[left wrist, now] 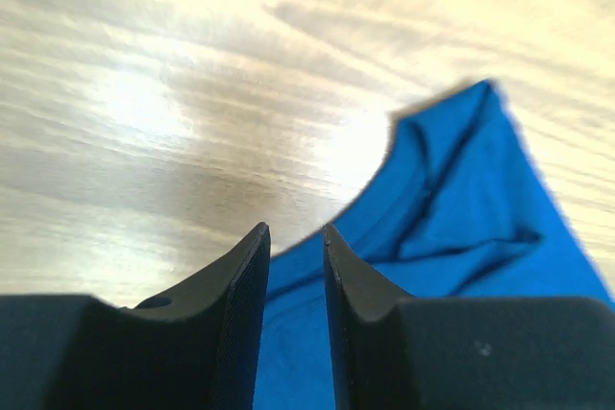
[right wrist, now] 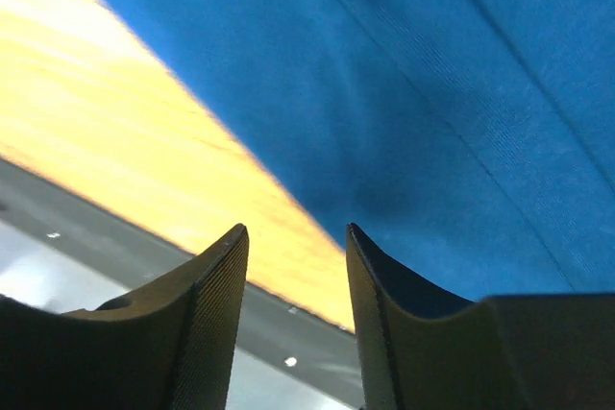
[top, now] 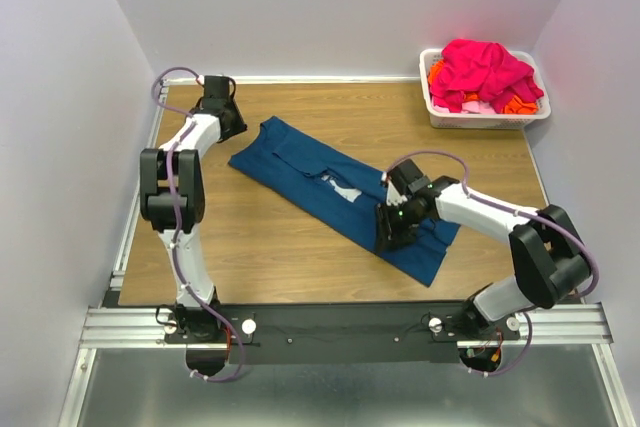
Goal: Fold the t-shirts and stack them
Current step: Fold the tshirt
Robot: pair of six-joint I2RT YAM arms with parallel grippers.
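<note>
We are holding our right gripper (right wrist: 295, 229), fingers apart and empty, over the dark blue t-shirt (top: 320, 182) lying diagonally across the wooden table (top: 290, 247); our left gripper (left wrist: 296, 229), narrowly parted, is gripping nothing beside its far end.

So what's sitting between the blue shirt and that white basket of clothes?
Nothing: only bare wooden table separates the blue shirt from the white basket, as the top view shows.

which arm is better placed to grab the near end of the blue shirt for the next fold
Right. The right pincer is over the blue shirt close to its near end, jaws open. The left pincer is at the far collar end.
</note>
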